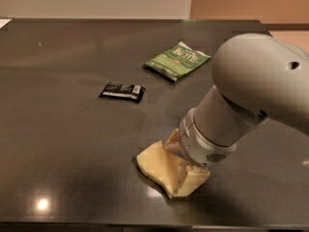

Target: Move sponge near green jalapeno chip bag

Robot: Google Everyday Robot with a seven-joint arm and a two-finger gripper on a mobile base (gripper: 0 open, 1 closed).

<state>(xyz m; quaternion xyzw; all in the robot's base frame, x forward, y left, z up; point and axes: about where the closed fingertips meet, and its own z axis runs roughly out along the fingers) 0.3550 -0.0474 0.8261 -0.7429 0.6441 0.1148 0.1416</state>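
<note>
The pale yellow sponge (155, 162) lies flat on the dark table (72, 144) near the front edge, right of centre. My gripper (182, 159) is down at the sponge's right end, touching or almost touching it, and my bulky grey-white arm hides that end. The green jalapeno chip bag (177, 60) with white lettering lies flat at the back, well beyond the sponge and slightly to its right.
A small black bar wrapper (122, 91) lies left of the chip bag, between the bag and the sponge. The table's front edge runs just below the sponge. The arm (251, 91) covers the right side of the table.
</note>
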